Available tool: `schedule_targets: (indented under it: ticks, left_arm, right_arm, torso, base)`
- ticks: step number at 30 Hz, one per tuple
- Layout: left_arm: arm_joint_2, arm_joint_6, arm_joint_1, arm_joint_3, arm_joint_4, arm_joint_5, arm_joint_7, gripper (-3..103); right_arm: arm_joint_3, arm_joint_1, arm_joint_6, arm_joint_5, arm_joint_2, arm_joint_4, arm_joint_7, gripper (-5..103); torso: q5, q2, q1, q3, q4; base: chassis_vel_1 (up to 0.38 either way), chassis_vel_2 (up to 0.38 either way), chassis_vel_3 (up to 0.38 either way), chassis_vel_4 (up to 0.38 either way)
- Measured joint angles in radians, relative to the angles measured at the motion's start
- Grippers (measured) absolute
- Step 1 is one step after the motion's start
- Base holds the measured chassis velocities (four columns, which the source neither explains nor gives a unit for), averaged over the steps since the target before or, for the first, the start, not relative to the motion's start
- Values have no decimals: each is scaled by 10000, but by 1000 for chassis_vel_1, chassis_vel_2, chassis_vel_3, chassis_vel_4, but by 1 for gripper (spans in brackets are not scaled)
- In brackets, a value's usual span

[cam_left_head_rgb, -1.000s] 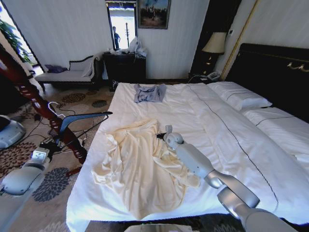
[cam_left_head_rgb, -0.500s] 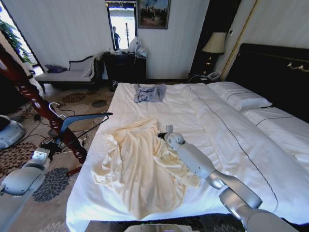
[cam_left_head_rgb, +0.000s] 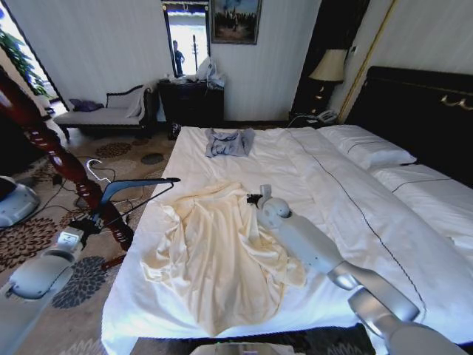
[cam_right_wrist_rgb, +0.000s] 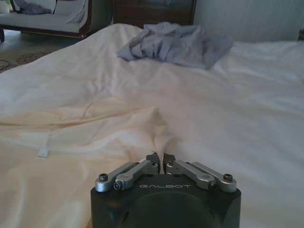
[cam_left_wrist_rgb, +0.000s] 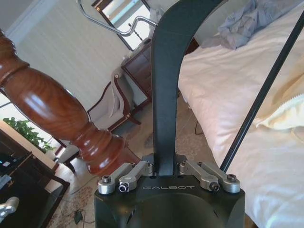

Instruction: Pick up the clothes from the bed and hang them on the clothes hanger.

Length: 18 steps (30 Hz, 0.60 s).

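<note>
The cream clothes point(cam_left_head_rgb: 218, 255) are spread flat on the white bed point(cam_left_head_rgb: 325, 185). The right gripper point(cam_right_wrist_rgb: 161, 159) is set low at the upper edge of the clothes, its jaws pinched shut on a small fold of the cloth. Beside the bed, the dark clothes hanger point(cam_left_wrist_rgb: 167, 80) is clamped tight in the jaws of the left gripper point(cam_left_wrist_rgb: 166, 167), close to a red-brown wooden post point(cam_left_wrist_rgb: 57, 114).

Clothes hanger point(cam_left_wrist_rgb: 167, 71): top and silver hook cut off by left wrist view's upper edge. Bed point(cam_left_head_rgb: 347, 222): headboard end cut off by head view's right edge. Right gripper point(cam_right_wrist_rgb: 160, 157): fingertips in view, clothes point(cam_right_wrist_rgb: 85, 142) fold pinched between them.
</note>
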<state>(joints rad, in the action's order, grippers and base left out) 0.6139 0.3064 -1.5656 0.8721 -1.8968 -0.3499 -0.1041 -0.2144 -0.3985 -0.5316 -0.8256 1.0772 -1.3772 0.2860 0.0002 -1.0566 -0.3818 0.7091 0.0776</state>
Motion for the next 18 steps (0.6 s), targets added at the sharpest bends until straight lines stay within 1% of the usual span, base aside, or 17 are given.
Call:
schedule_targets:
  ticks: [2, 3, 5, 8, 13, 14, 16, 17, 18]
  left_arm:
    - [-10, 16, 10, -17, 21, 0, 0, 19]
    - [-68, 94, 48, -99, 131, 0, 18, 19]
    - [-82, 119, 62, -124, 165, 0, 23, 19]
    - [-163, 259, 202, -432, 324, 0, 40, 19]
    - [-262, 366, 399, -864, 348, 18, 56, 19]
    - [-303, 396, 468, -1029, 327, 18, 65, 19]
    - [-442, 464, 748, -1665, 300, 82, 81, 19]
    - [-442, 464, 748, -1665, 300, 82, 81, 19]
    - [-499, 490, 988, -2149, 307, 128, 81, 19]
  right_arm:
    - [5, -27, 7, 17, -62, -65, -5, 2]
    - [51, -189, 26, 54, -407, -494, -14, 2]
    - [65, -229, 34, 64, -499, -622, -14, 2]
    - [86, -401, 87, 186, -1027, -1508, -48, 2]
    - [64, -413, 158, 310, -1202, -1926, -64, 2]
    - [52, -398, 172, 310, -1207, -1974, -65, 2]
    - [-10, -257, 234, 301, -1184, -2054, -67, 2]
    - [-10, -257, 234, 301, -1184, -2054, -67, 2]
    - [-46, -173, 271, 272, -1161, -2140, -74, 2]
  torso:
    - [-1, 0, 0, 0, -1]
    - [0, 0, -1, 0, 0]
    - [0, 0, -1, 0, 2]
    - [0, 0, 1, 0, 3]
    - [-2, 0, 0, 0, 0]
    - [-1, 0, 0, 0, 0]
    - [0, 0, 0, 0, 0]
    - [0, 0, 0, 0, 0]
    - [0, 0, 0, 0, -1]
  base:
    - [0, 0, 0, 0]
    - [0, 0, 0, 0]
    - [0, 0, 0, 0]
    - [0, 0, 0, 0]
    - [0, 0, 0, 0]
    - [0, 0, 0, 0]
    - [0, 0, 0, 0]
    - [0, 0, 0, 0]
    - [0, 0, 0, 0]
